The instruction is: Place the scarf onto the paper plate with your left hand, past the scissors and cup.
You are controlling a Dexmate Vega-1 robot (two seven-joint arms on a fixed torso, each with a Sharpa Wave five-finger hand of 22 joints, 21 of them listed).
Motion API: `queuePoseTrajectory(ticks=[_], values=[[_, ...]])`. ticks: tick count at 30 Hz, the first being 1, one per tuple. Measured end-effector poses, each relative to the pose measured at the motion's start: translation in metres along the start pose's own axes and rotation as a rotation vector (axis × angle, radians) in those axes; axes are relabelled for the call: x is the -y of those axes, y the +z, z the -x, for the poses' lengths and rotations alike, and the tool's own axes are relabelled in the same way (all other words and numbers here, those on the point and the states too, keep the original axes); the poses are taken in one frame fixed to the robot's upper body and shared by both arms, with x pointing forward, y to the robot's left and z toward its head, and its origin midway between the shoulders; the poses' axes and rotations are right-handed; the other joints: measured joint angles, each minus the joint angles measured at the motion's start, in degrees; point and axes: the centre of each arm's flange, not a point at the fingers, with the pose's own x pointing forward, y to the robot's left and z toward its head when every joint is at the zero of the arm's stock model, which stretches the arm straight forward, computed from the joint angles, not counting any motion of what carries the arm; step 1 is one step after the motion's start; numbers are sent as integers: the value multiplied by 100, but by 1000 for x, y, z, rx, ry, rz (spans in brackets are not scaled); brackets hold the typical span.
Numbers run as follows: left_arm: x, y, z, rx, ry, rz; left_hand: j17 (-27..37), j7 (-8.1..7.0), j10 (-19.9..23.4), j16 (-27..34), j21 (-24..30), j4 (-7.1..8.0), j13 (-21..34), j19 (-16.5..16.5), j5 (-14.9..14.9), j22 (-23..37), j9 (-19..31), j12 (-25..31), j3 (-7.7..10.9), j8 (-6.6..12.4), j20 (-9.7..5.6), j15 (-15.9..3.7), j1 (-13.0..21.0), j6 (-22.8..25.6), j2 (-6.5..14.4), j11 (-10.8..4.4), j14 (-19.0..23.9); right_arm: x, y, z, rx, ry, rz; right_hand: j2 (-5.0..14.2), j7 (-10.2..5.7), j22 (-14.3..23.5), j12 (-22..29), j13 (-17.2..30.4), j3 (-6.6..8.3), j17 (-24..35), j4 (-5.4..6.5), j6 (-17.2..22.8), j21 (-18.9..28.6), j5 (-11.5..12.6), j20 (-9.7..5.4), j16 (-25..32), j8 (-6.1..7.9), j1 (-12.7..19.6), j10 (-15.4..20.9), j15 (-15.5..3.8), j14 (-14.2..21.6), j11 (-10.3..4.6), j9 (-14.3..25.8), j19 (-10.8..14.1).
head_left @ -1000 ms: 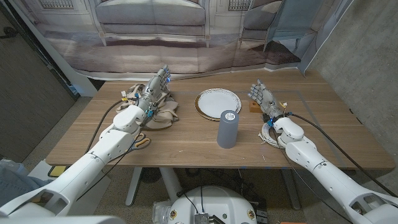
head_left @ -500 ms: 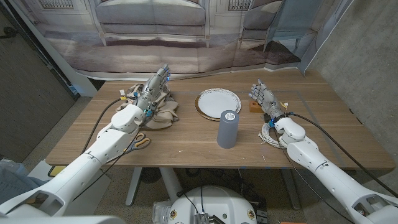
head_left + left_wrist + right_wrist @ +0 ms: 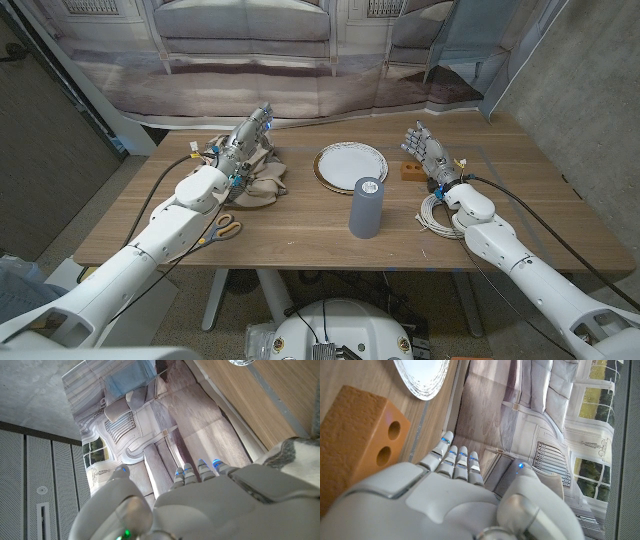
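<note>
Wooden table [image 3: 300,235] ran the width of the head view, and on its left side the beige scarf [image 3: 262,183] lay in a rumpled heap, well apart from the paper plate [image 3: 351,163] at the middle of the far half. A grey cup [image 3: 366,207] stood upright just in front of the plate, and the yellow-handled scissors [image 3: 228,227] lay near the front of the scarf, close under the left forearm. Over on the right sat a small orange block [image 3: 409,171] and a coil of white cable [image 3: 437,216]. The likeliest trouble, as I judged it, lay in the carry: a loose scarf trails, and a hanging end swept low across the table could tip the tall cup or drag the scissors along, while a shallow grasp on only the top fold could let the cloth slip out short of the plate. The left hand [image 3: 243,148] was over the far side of the scarf, fingers stretched out toward the backdrop and not curled, so it looked released, gripping nothing; whether its palm touched the cloth could not be told, though the left wrist view showed scarf fabric right beside it. The right hand [image 3: 426,154] stood beside the orange block, fingers straight and apart, holding nothing.
</note>
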Motion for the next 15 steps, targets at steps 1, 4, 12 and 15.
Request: queuePoseTrajectory(ticks=[1,4,12,15], values=[[0,0,0,-1,1,-2,0,0,0,0,0,0,0,0,0,0,0,0,0,0,0,0,0,0,0,0,0,0,0,0,1,1,1,0,0,0,0,0,0,0,0,0,0,0,-2,0,0,0,0,0,0,0,0,2],[-2,3,2,0,0,-11,0,2,24,0,0,0,0,0,0,0,0,0,0,0,0,0,0,2,0,-25,0,0,2,1,7,3,4,0,0,0,0,0,0,0,0,0,-21,0,-32,0,0,0,0,0,0,0,0,32],[-5,6,8,1,3,-31,0,11,62,0,0,0,0,0,22,0,0,0,0,0,0,0,22,53,22,0,0,-2,5,0,18,10,11,0,0,29,0,0,0,0,0,0,-20,0,-11,0,0,0,0,0,0,0,0,53],[-6,6,8,0,5,-32,0,1,62,0,0,0,0,0,22,0,0,0,0,0,0,0,51,63,-6,0,0,-3,5,0,17,12,10,0,-21,29,0,0,0,0,0,21,-42,0,-11,0,0,0,0,0,0,0,0,53]])
